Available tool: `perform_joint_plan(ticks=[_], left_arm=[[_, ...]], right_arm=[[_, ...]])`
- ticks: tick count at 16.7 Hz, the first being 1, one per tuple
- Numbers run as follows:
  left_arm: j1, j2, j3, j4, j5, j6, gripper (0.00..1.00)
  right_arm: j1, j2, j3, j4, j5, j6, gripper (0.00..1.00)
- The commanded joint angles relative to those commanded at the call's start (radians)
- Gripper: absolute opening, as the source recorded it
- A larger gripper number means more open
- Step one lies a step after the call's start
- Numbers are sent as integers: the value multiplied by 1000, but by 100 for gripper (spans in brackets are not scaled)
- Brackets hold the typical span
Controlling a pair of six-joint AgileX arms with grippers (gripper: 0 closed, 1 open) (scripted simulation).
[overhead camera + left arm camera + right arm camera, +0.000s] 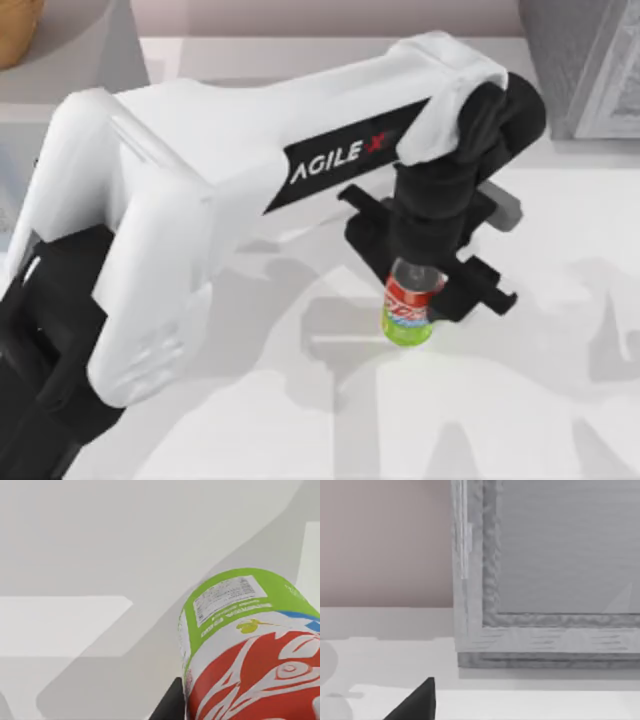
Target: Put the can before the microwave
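Note:
The can (410, 312), with a silver top, red label and lime-green lower band, is slightly tilted near the middle of the white table. My left gripper (414, 292) is shut on it from above, black fingers on either side. In the left wrist view the can (250, 645) is close up beside one black finger (170, 705). The microwave (95, 70) is the plain light-grey box at the far left, largely covered by my left arm; the can is well to its right. A dark part of my right gripper (417, 704) faces a speckled grey box.
A darker speckled grey box (585, 60) stands at the back right corner, and its framed front (545, 580) is close in the right wrist view. A brown wooden object (15, 30) sits at the back left. Bare white table (520, 400) spreads in front of and right of the can.

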Motion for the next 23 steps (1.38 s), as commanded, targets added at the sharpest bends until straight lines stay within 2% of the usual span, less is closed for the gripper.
perform_joint_plan(ticks=[2,3,12,18,23], left_arm=[[0,0,0,0,0,0,2],[0,0,0,0,0,0,0],[1,1,4,-4,0,2,0],[0,4,156,-153,0,0,0],[1,4,161,-158,0,2,0]], right_arm=[[0,0,0,0,0,0,100],[0,0,0,0,0,0,100],[0,0,0,0,0,0,100],[0,0,0,0,0,0,100],[0,0,0,0,0,0,100]])
